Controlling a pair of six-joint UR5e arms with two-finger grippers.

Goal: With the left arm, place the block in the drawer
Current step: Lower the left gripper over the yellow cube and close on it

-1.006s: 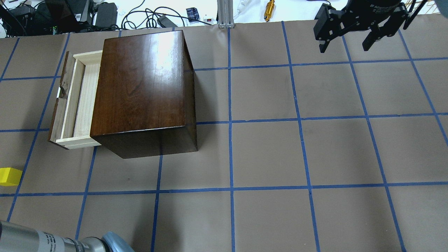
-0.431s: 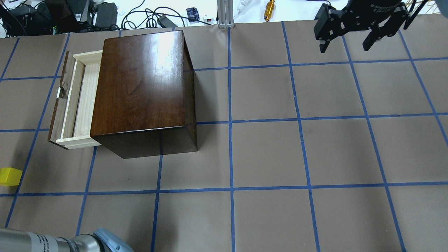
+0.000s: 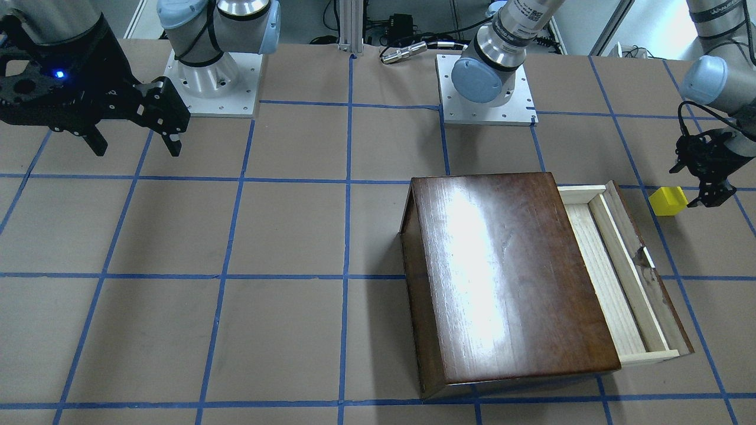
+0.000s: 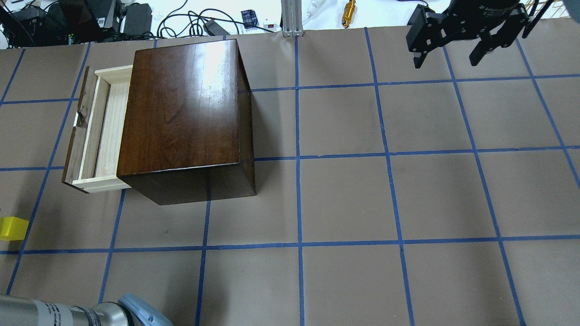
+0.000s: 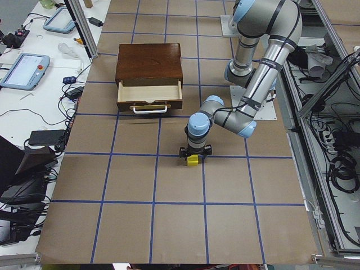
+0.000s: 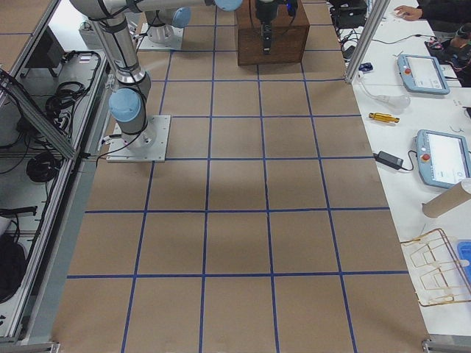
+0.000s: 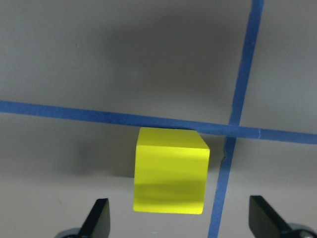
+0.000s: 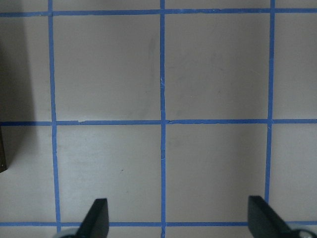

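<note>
The small yellow block [image 7: 171, 171] lies on the brown table by a blue tape crossing, left of the cabinet [image 4: 181, 108]; it also shows in the overhead view [image 4: 11, 227]. My left gripper [image 7: 181, 223] is open, low over the block, one finger on each side of it and not touching; the front view shows it [image 3: 703, 192] beside the block [image 3: 668, 200]. The drawer [image 4: 102, 131] is pulled open and empty. My right gripper [image 4: 448, 54] is open and empty, hovering at the far right.
Both arm bases [image 3: 207, 77] are bolted at the robot's side of the table. A metal post [image 4: 290, 18], a gold tool [image 4: 349, 12] and cables lie past the far edge. Tablets [image 5: 22, 70] sit on a side bench.
The left arm's elbow at the bottom left of the overhead view has shifted slightly down and left. Block, drawer and right gripper have not moved.
</note>
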